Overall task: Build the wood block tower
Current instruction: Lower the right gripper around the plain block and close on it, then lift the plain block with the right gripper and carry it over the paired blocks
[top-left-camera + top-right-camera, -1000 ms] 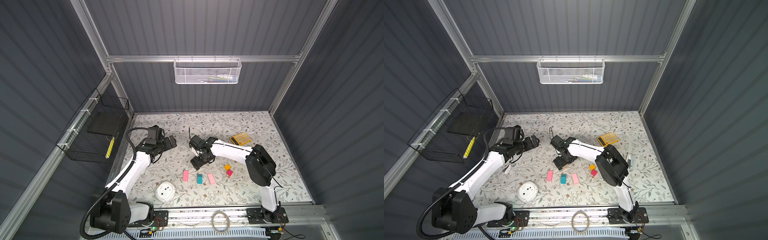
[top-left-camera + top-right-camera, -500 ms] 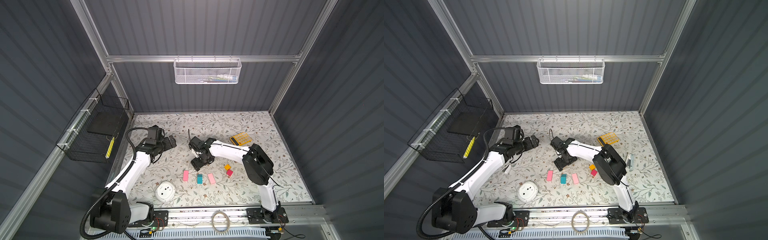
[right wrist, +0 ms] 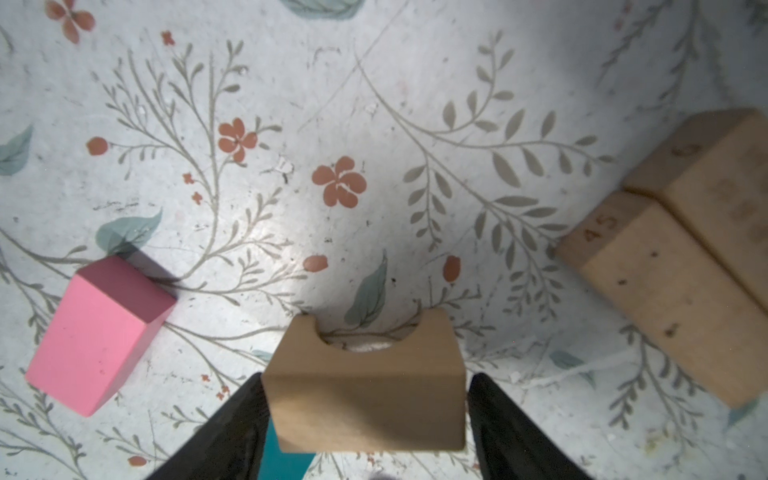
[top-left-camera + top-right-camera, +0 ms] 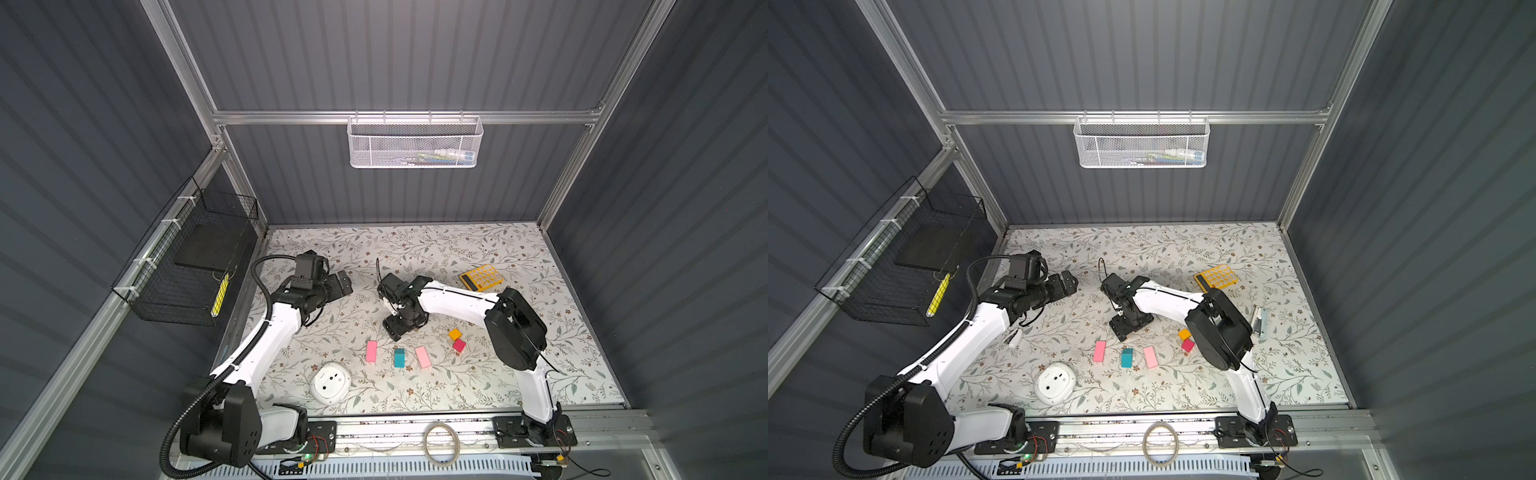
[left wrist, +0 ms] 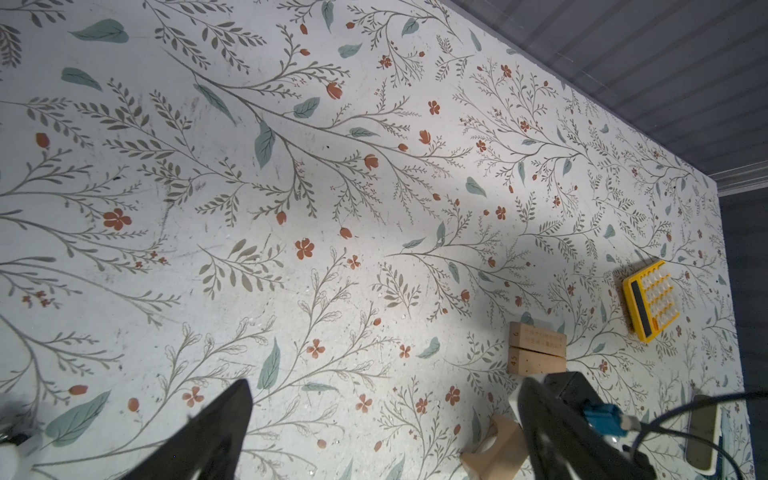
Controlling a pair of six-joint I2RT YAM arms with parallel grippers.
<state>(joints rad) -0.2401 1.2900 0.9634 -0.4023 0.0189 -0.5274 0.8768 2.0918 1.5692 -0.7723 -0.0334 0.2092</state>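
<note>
The wood blocks [image 4: 423, 356] are found lying loose on the floral table [image 4: 540, 374], toward its front and middle. In both top views a row of three is formed by a pink slab [image 4: 371, 351], the teal peaked block [image 4: 399, 357] and a second pink slab [image 4: 1150, 356]. Each is set apart from the next, and their long axes run roughly parallel, from the front edge toward the back wall. The second slab is turned slightly, its far end leaning left. To the right of the row, the orange cube [image 4: 455, 333] and the magenta-red cube [image 4: 459, 345] are seen just beside each other. Two tan bars [image 3: 665, 299] are laid side by side, long faces touching and numbered ends level. A notched tan block [image 3: 365, 399] is flanked closely by the fingers of the right gripper [image 3: 366, 376], its long axis spanning from finger to finger and its notch turned away from the wrist. Whether it is pinched cannot be told. The left gripper [image 5: 384, 383] is seen with its jaws spread wide and nothing between them, well to the left of the blocks.
</note>
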